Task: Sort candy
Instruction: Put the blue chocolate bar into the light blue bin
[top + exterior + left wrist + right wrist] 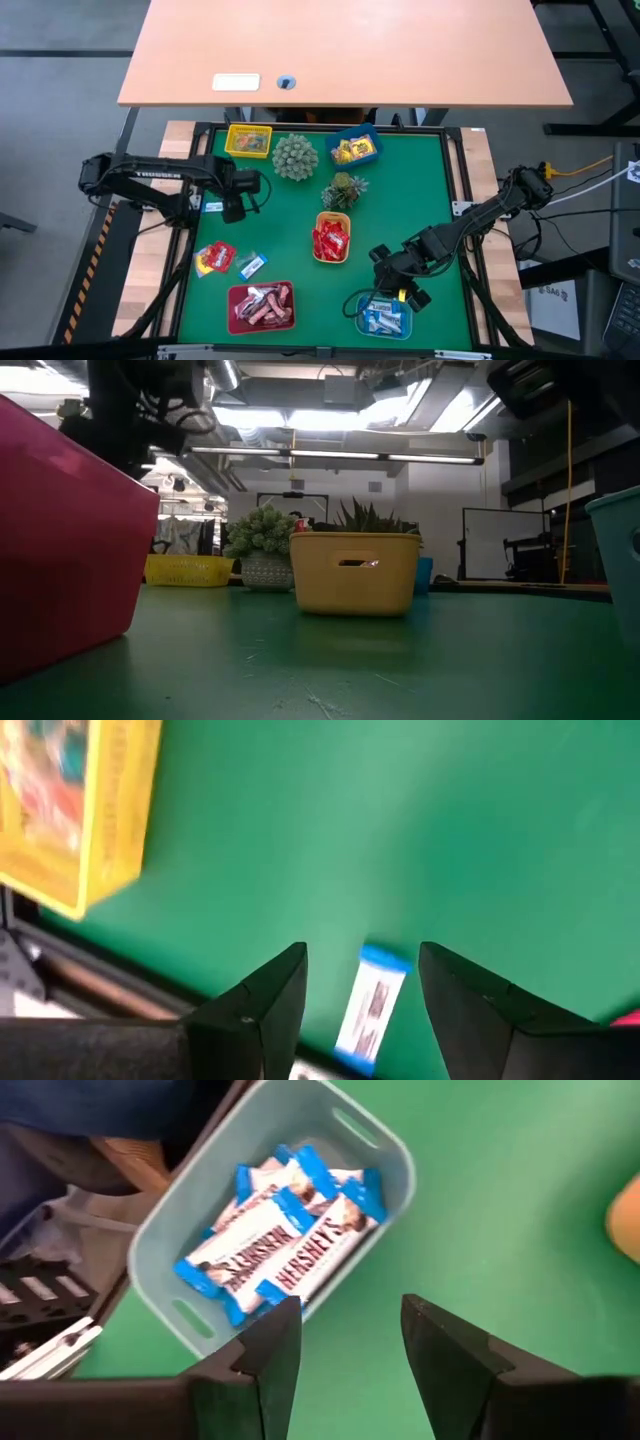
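Low view, near to far: magenta tray wall lower left, pale blue tray edge at right, yellow-orange tray centre, then pale spiky ball and dark spiky plant, yellow tray far left. No candy visible in this view; no gripper tips either.

High view fills the gaps. 5 trays on green mat: magenta w/ brown-pink candy lower centre, pale blue w/ blue-white candy lower right, yellow-orange w/ red candy centre, yellow tray upper left, blue tray upper centre w/ yellow candy. 2 spiky plants. Loose on mat, lower left: red-yellow wrapper, blue-white piece.

Left gripper at left of mat. Left wrist view: fingers wide apart, nothing held, 1 blue-white candy on mat seen between them; yellow tray corner upper left of that frame.

Right gripper just above pale blue tray, lower right. Right wrist view: fingers parted, nothing held; approx 4–5 blue-white bars in tray, exact count unclear.
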`<state>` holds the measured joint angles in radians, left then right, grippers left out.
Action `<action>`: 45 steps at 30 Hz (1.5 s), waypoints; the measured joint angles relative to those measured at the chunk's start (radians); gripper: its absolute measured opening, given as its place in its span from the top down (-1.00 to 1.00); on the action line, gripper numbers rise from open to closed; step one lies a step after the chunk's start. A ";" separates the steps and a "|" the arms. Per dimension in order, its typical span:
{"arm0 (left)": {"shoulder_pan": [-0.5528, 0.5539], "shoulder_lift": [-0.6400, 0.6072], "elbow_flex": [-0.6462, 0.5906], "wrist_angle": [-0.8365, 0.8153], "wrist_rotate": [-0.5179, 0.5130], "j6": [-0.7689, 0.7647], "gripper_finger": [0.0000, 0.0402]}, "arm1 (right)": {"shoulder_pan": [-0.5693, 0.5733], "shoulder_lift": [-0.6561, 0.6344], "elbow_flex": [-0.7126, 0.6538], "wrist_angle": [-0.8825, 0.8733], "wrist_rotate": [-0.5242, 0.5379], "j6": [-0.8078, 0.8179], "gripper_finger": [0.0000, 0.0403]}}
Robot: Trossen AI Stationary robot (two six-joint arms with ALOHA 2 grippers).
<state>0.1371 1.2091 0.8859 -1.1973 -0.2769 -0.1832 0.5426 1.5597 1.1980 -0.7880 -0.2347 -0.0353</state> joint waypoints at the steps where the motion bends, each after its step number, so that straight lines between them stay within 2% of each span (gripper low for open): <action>1: 0.011 0.000 -0.010 -0.016 0.004 0.007 0.10 | 0.000 0.000 0.000 0.000 0.010 0.001 0.14; 7: 0.055 0.000 -0.091 -0.049 0.015 0.011 0.10 | 0.000 0.000 0.000 0.001 0.025 0.001 0.14; 11: 0.081 0.001 -0.150 -0.042 0.086 0.014 0.10 | 0.000 0.000 0.000 0.001 0.025 0.000 0.14; 13: 0.090 0.001 -0.153 -0.032 0.116 0.023 0.10 | 0.000 0.000 0.000 0.000 0.025 0.000 0.14; 21: 0.135 0.023 -0.152 -0.027 0.123 0.026 0.10 | 0.000 0.000 0.000 0.000 0.025 0.000 0.14; 27: 0.188 0.104 -0.152 -0.022 0.170 0.045 0.10 | 0.000 0.000 0.000 -0.001 0.022 0.001 0.14; 35: 0.237 0.258 -0.152 -0.004 0.171 0.049 0.10 | 0.000 0.000 0.000 -0.005 0.017 -0.003 0.14; 45: 0.243 0.391 -0.152 0.024 0.190 0.062 0.10 | 0.000 0.000 0.000 -0.031 0.017 -0.023 0.14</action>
<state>0.3798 1.6003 0.7341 -1.1735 -0.0865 -0.1207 0.5426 1.5597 1.1980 -0.8186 -0.2180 -0.0578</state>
